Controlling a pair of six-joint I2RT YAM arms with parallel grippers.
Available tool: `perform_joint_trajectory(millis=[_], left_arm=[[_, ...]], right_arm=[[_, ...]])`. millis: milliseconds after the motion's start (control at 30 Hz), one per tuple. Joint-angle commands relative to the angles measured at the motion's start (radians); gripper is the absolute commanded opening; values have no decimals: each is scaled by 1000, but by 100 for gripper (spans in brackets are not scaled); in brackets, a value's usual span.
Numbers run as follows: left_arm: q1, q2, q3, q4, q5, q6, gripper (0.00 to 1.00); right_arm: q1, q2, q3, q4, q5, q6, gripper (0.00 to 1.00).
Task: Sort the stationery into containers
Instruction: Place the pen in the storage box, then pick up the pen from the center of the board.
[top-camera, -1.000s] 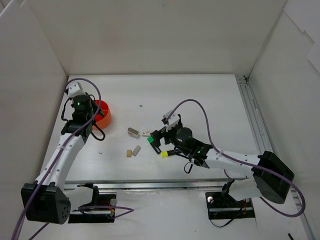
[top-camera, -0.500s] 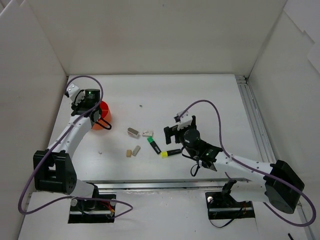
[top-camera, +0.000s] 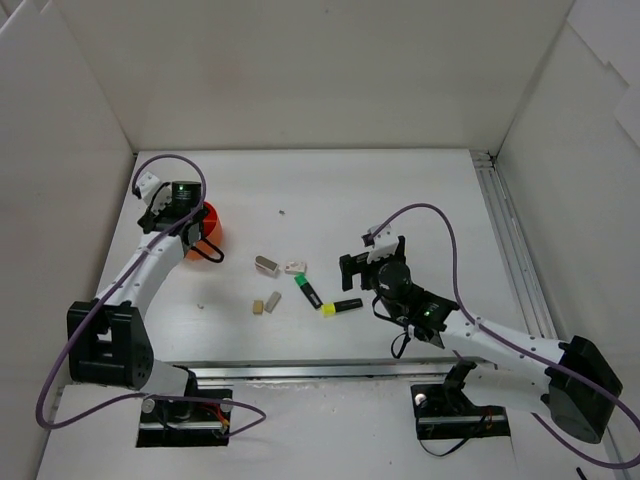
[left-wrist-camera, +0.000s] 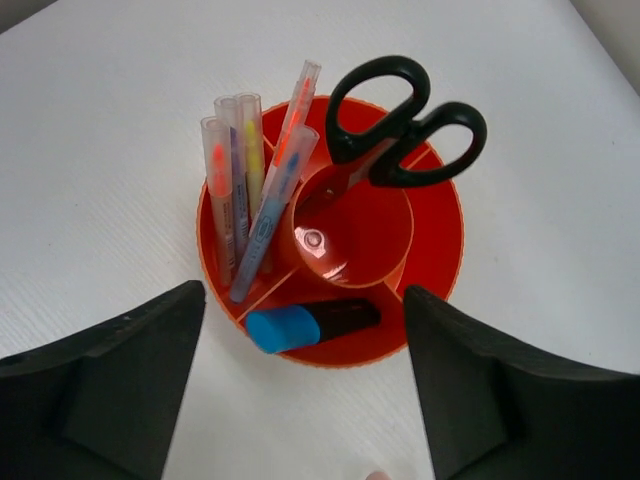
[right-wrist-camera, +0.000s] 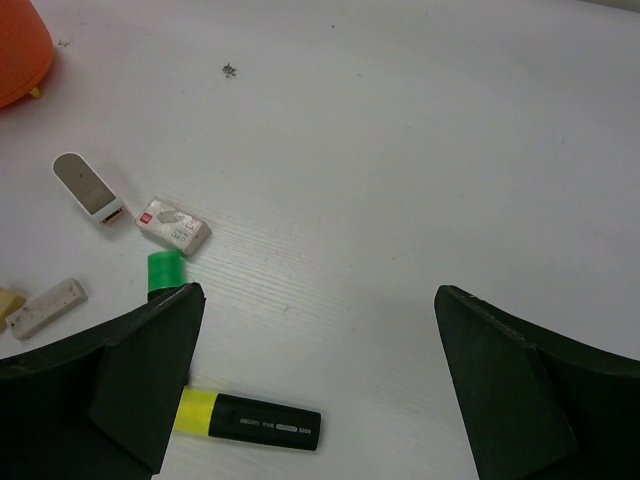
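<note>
The orange-red holder (left-wrist-camera: 435, 215) stands at the table's left (top-camera: 207, 228). In it are black-handled scissors (left-wrist-camera: 400, 120), several pastel pens (left-wrist-camera: 240, 190) and a blue-ended highlighter (left-wrist-camera: 310, 325). My left gripper (left-wrist-camera: 300, 400) hovers open just above the holder, holding nothing. On the table lie a green-ended highlighter (top-camera: 309, 290) and a yellow-ended highlighter (right-wrist-camera: 250, 420). Near them are a white eraser (right-wrist-camera: 174, 225), a grey-white piece (right-wrist-camera: 88, 187) and beige erasers (top-camera: 265, 303). My right gripper (right-wrist-camera: 315, 390) hangs open and empty, to the right of the highlighters.
White walls enclose the table on the left, back and right. A metal rail (top-camera: 505, 240) runs along the right side. A small dark speck (right-wrist-camera: 229, 70) lies on the table past the erasers.
The left gripper has opened above the holder. The right arm has drawn back to the right, away from the highlighters, still open.
</note>
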Motion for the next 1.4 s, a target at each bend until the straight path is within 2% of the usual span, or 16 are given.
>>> perform_joint_trajectory(millis=[0,100,167,233,267,400,500,633,733,967,1067,1367], left_arm=[[-16,-98,-4,10,69,44,80],[-45,-126,7,-63,160,65,86],[-86,-149,0,-86,266,104,91],[-129,-154,-8,-95,378,145,92],[-181,-144,-4,-121,406,145,100],[-324,-59,39,-193,576,136,99],[-416,-10,49,-195,607,96,100],[-498,53,64,-215,604,29,100],[-551,110,84,-230,543,-48,100],[-575,262,147,-270,465,-194,100],[-585,331,222,-331,388,-252,98],[-614,494,372,-487,294,-369,77]], right_arm=[[-6,-55,-4,12,51,20,98],[-5,-86,-13,-33,60,39,98],[-8,-113,-18,-85,83,57,98],[-8,-138,-16,-135,126,92,98],[-9,-147,-13,-189,138,108,98],[-20,-196,-13,-330,291,279,98],[-31,-245,-21,-416,364,384,98],[-49,-290,-29,-470,375,419,98],[-65,-282,-21,-490,399,413,98],[-88,-239,2,-553,399,438,98],[-91,-235,1,-556,384,435,98],[-106,-261,-15,-561,378,444,98]])
